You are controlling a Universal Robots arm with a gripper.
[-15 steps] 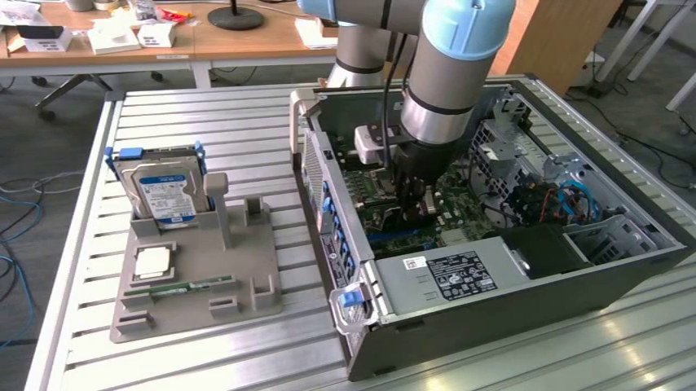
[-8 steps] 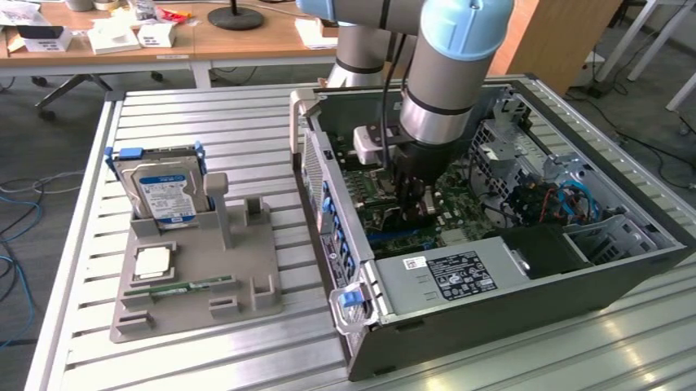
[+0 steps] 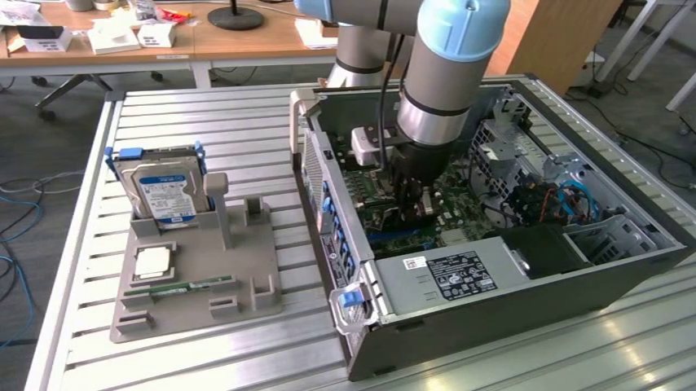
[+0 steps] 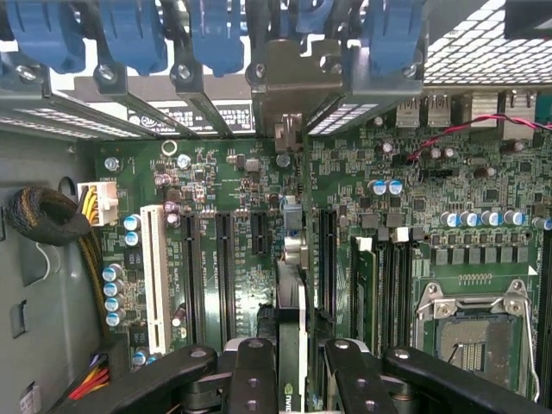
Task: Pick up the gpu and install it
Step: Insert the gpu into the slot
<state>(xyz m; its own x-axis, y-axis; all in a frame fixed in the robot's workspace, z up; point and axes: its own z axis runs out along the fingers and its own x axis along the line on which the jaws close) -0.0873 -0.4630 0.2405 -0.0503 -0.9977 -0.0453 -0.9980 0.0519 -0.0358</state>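
Fingers (image 4: pixel 253 371) clamped on gpu (image 4: pixel 291 328), edge-on over motherboard (image 4: pixel 448 181); best held upright, lined with its slot, pressed evenly.

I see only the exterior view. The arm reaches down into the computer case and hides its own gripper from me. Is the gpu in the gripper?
Observer: Yes. In the wrist view the gripper is shut on the gpu, which is seen edge-on between its fingers.
Operator: How does the card lie against the slots?
Observer: It runs parallel to the black expansion slots; the white slot is a few rows away.
Operator: Is the processor socket occupied?
Observer: The processor socket looks empty, with no processor or cooler on it.
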